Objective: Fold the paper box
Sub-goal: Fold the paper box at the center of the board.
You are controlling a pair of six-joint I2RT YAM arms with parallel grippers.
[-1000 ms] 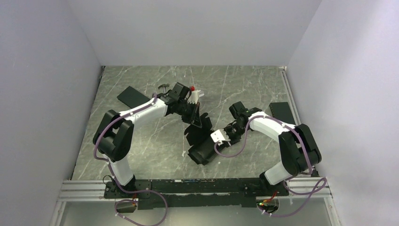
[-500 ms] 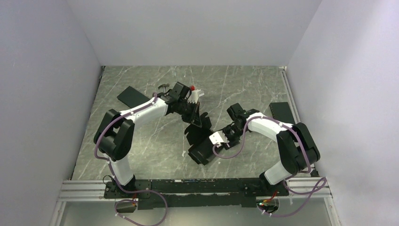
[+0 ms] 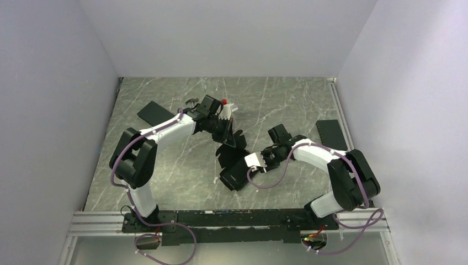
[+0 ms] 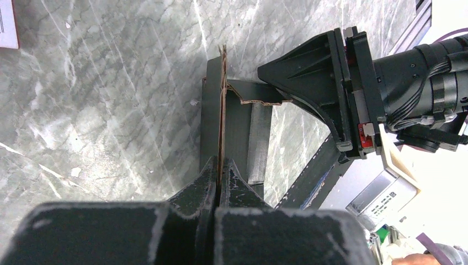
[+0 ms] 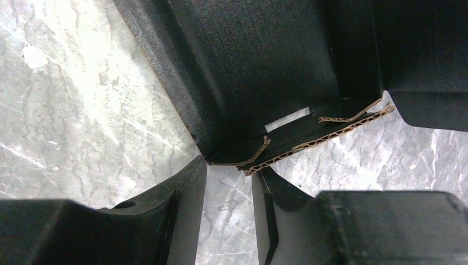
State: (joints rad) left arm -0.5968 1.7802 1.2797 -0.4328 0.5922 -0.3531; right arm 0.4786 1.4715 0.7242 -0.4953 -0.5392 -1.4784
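- We see the left arm point(image 3: 165, 130) rise from its base at the near edge, bend at the elbow and stretch rightward toward the middle of the table, with its wrist tipped downward.
- The left gripper point(image 3: 227, 139) has its jaws clenched on a thin flap of the matte black die-cut cardboard paper box point(image 3: 234, 175). In the left wrist view the fingertips point(image 4: 204, 182) pinch the brown corrugated edge, and we look along that panel edge-on.
- The right arm point(image 3: 320, 154) folds at its elbow on the right side and reaches leftward and low, ending at the box's right flank.
- The right gripper point(image 3: 259, 161) has its jaws parted. In the right wrist view marble shows in the gap between the fingers point(image 5: 185, 193), and the box's folded corner sits right at the fingertips, against one of them but not clamped.
- The paper box lies near the middle of the grey veined marble tabletop point(image 3: 165, 171), between the two grippers.
- Its long axis runs roughly from the far side toward the arms' bases, leaning slightly right. The pinched flap is at the far end and the partly raised body at the near end.
- A flat black rectangular slab point(image 3: 156, 114) lies at the far left beside the left arm, and a second black slab point(image 3: 331, 132) lies near the right edge, both well apart from the box.
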